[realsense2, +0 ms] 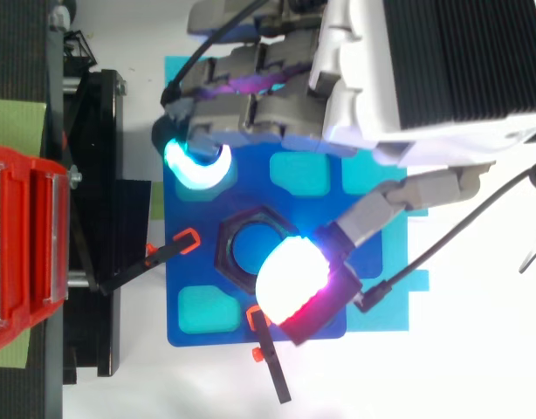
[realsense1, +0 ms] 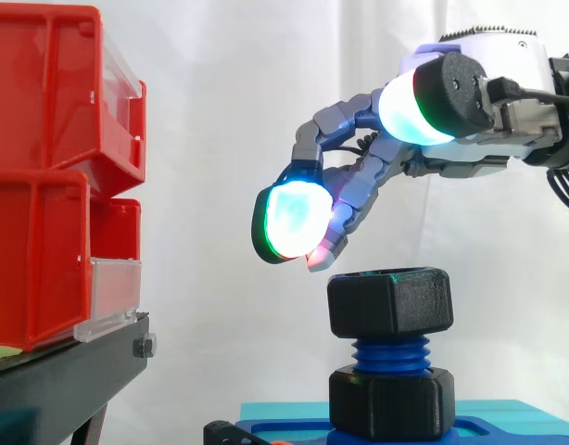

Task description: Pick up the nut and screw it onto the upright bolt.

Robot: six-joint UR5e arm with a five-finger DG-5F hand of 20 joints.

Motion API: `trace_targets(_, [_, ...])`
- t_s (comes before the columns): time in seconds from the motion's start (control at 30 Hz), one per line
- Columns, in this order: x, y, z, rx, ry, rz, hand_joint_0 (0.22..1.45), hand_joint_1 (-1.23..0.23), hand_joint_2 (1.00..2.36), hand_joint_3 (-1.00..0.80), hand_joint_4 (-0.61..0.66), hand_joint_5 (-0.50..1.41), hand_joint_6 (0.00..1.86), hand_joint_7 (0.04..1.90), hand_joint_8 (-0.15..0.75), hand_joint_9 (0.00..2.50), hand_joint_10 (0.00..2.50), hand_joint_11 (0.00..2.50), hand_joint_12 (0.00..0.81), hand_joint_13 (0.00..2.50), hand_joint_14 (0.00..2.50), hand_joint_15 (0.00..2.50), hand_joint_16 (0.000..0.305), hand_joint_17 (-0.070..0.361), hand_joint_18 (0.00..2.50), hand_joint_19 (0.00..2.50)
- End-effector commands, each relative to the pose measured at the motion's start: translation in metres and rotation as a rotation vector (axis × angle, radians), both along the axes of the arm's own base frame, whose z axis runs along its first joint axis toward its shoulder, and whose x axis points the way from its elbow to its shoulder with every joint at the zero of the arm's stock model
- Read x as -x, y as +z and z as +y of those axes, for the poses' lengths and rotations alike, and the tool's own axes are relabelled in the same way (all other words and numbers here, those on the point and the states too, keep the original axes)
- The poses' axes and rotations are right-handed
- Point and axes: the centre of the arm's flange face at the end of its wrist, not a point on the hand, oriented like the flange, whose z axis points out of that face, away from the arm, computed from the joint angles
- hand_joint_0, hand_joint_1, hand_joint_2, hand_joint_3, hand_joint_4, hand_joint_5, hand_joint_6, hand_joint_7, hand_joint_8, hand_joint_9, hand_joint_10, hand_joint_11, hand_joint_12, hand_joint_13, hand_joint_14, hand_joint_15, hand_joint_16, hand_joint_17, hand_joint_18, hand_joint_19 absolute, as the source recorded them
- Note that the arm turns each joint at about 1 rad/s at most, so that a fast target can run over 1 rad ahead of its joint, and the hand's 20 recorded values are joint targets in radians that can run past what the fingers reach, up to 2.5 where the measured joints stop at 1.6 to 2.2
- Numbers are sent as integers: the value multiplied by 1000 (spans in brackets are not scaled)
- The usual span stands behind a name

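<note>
White curtain [realsense1: 266,93] is hanging behind the work, with red bins [realsense1: 44,185] sitting on a black stand [realsense1: 71,371] at the left, well apart from the job. At the front a blue plate [realsense2: 198,271] is carrying the bolt [realsense1: 389,355] upright, and 2 orange-tipped clamps [realsense2: 188,240] are reaching onto its edges, likely pinning it so that twisting cannot shift it. The nut [realsense1: 389,301] is sitting on the bolt's top threads, level as far as the side view shows. A few bare threads are showing between it and a black collar [realsense1: 389,400] at the bolt's foot, and from above the bolt's blue end is showing through the nut's hole. The hand [realsense1: 368,185] is hovering just over the nut with its fingers bent but spread apart, gripping nothing. In the side view 1 glowing pad [realsense1: 289,221] is hanging above and left of the nut, clear of it. From above, 2 pads are lying on opposite sides of the hex, 1 of them [realsense2: 290,278] overlapping its rim. That straddling pose is probably letting the fingers drop onto opposite flats and turn. Picking up and starting the thread are looking done, and running the nut down is looking like the step in hand. With so few threads engaged, uneven closing could be tipping the nut or cross-threading it.
</note>
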Motion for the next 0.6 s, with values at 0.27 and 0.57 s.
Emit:
trace_targets(0.27, [-3,-1,24,-6,1,8,497,-220,1000,-500,291,-66,504,997,281,746,0,0,322,501,0,0,36,81,283,17])
trace_targets(0.57, [-1,-3,30,-6,-2,31,502,-227,1000,-500,273,-44,504,1057,279,749,0,0,318,495,0,0,36,81,273,12])
